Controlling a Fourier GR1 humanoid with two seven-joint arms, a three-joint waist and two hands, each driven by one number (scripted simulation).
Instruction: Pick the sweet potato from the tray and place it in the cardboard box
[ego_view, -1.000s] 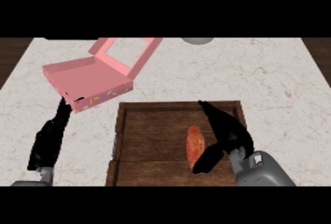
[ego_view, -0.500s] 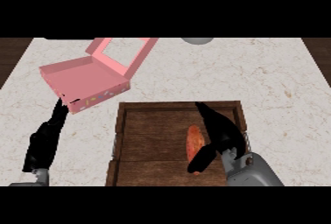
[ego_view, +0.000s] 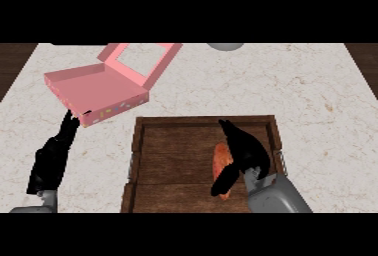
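Closing on target: right hand (ego_view: 244, 150) now slightly further left than a second ago, thumb hooked down the left flank of the orange, elongated sweet potato (ego_view: 221, 159), fingers laid along its right flank.
Grip state: still open over the sweet potato, not yet closed about it; contact on the far side hidden by the hand itself.
Change in target: none, sweet potato still resting on the tray floor, no lift visible.
Under the hand: dark brown wooden tray with raised rim (ego_view: 139, 150), sweet potato lying lengthwise right of its centre.
Up and left of the hand: pink cardboard box with open flap lid (ego_view: 96, 90), well apart from the tray's corner, shifted slightly left.
Far left: left hand (ego_view: 53, 157), fingertips pinching the near corner of the box.
Meaning for task: grasp judged not yet complete; lift and carry toward the box not yet begun.
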